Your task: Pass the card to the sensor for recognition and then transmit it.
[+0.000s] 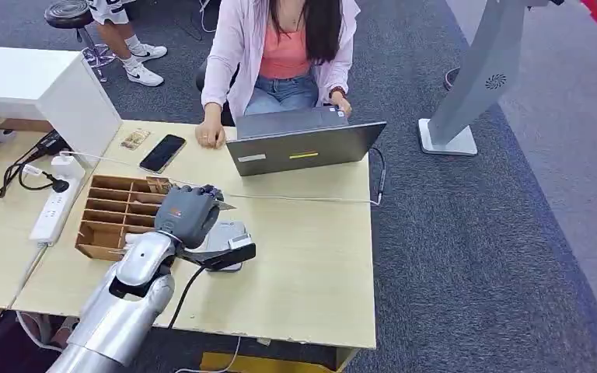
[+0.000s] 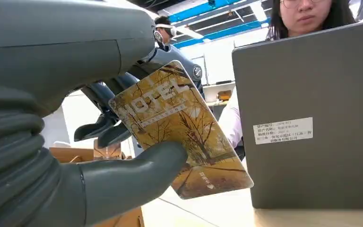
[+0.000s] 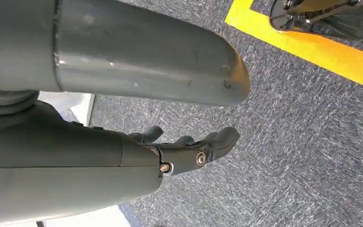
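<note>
Left hand (image 1: 189,214) fingers (image 2: 104,127) pinch the card (image 2: 182,130); lower it flat over the sensor (image 1: 225,237). Right hand (image 3: 189,151) hangs released.

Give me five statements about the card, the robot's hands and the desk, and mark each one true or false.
1. The left hand holds a yellow hotel card. True.
2. The card lies flat on the card reader. False: it is held in the air, above the reader.
3. The laptop is closed. False: its lid is up, and a person sits behind it.
4. The right hand holds nothing, over grey carpet. True.
5. The black phone sits inside the cardboard organizer. False: it lies on the desk beyond the organizer.
</note>
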`<state>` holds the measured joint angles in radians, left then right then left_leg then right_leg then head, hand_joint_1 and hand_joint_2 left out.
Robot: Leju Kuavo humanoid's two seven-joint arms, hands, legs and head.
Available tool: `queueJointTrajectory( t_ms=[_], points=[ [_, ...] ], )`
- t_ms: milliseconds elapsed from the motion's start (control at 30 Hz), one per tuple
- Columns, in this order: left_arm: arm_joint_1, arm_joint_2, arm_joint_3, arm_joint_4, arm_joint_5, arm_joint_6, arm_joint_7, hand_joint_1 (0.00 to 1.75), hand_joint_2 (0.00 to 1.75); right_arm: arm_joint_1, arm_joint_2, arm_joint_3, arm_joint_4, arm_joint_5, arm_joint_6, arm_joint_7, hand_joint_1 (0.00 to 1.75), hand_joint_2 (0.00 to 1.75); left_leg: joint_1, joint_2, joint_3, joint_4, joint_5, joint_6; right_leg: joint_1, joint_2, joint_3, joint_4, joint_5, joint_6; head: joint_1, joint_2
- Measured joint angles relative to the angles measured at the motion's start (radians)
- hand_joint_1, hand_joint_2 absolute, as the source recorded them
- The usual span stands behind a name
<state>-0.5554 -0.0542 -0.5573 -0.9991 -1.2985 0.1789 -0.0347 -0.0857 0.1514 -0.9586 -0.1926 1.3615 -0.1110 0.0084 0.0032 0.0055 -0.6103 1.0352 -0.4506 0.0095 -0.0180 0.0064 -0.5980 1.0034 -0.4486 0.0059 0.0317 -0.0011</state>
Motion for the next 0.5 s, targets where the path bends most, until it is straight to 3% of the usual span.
queueJointTrajectory(
  t_ms=[500],
  points=[
    [0.0, 0.0, 0.0, 0.0, 0.0, 0.0, 0.0, 1.75, 1.75, 0.0, 0.0, 0.0, 0.0, 0.0, 0.0, 0.0, 0.0, 0.0, 0.0, 0.0, 0.0, 0.0, 0.0, 0.0, 0.0, 0.0, 0.0, 0.0, 0.0, 0.0, 0.0, 0.0]
  ],
)
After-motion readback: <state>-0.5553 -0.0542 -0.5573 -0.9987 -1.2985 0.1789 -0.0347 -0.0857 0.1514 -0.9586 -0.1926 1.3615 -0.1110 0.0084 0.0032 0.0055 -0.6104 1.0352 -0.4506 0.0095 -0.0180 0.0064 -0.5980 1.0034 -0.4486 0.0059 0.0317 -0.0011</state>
